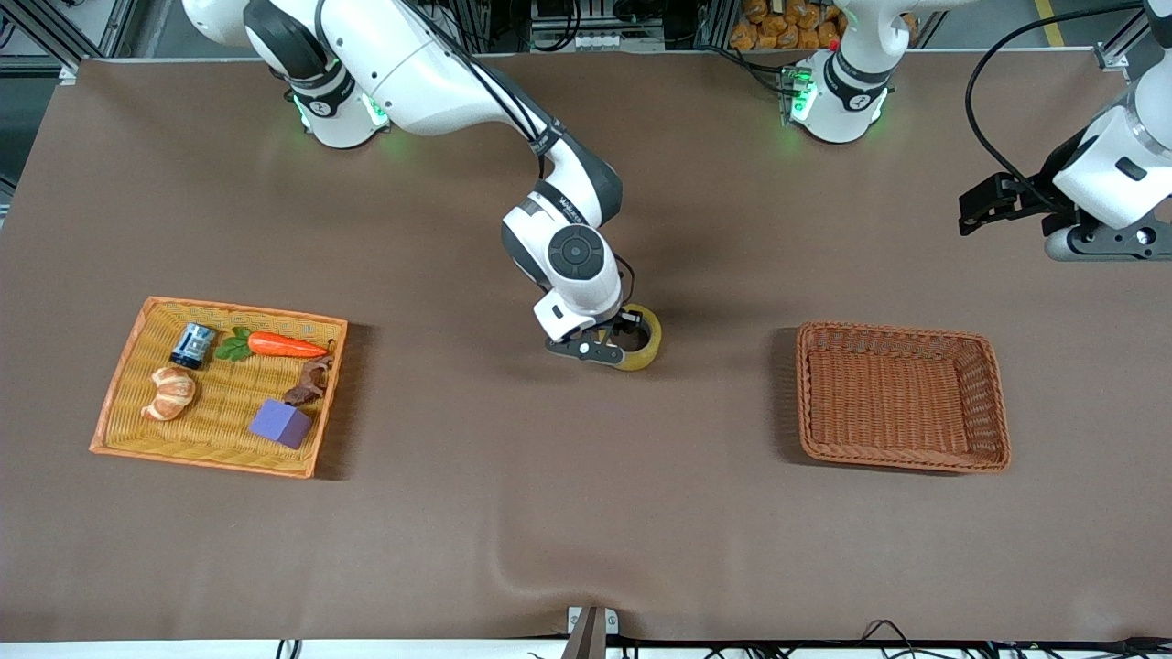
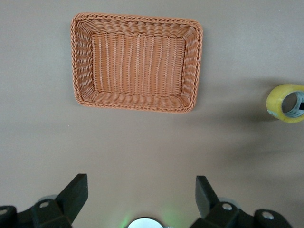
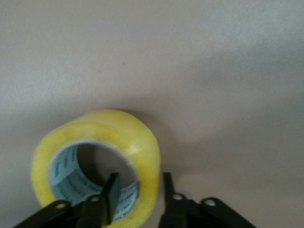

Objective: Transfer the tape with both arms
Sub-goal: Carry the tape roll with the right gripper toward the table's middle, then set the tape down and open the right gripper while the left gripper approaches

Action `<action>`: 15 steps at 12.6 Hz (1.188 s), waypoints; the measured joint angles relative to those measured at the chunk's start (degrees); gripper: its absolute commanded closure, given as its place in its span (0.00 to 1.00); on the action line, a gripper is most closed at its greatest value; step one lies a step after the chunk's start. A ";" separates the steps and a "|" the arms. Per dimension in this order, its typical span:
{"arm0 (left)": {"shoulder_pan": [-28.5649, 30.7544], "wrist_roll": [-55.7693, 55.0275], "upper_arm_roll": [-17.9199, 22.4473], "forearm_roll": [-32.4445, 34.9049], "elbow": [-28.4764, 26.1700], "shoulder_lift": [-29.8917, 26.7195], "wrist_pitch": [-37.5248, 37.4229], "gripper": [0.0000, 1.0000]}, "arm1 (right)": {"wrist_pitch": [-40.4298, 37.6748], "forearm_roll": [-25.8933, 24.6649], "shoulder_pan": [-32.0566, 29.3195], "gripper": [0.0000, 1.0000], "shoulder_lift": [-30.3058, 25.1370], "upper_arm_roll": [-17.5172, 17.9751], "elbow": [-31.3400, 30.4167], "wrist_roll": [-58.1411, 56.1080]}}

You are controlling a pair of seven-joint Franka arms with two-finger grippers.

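The tape (image 1: 652,346), a yellowish roll with a grey-white printed core, lies flat on the brown table mid-way between the two containers. My right gripper (image 1: 627,340) is down at it. In the right wrist view the right gripper (image 3: 137,183) straddles the wall of the tape (image 3: 109,128), one finger inside the core and one outside, opening. My left gripper (image 1: 972,215) waits open and empty in the air at the left arm's end of the table. In the left wrist view the left gripper (image 2: 141,192) has its fingers far apart, and the tape (image 2: 278,97) shows at the picture's edge.
An empty brown wicker basket (image 1: 902,331) (image 2: 137,18) lies toward the left arm's end. An orange woven tray (image 1: 243,311) toward the right arm's end holds a croissant (image 1: 170,393), a carrot (image 1: 286,345), a small can (image 1: 192,345), a purple cube (image 1: 280,422) and a brown figure (image 1: 309,383).
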 measured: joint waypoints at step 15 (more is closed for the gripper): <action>-6.28 -20.09 -13.49 -0.53 -1.25 13.34 16.74 0.00 | -17.50 -0.26 -34.59 0.00 -22.02 -1.97 -8.93 -42.45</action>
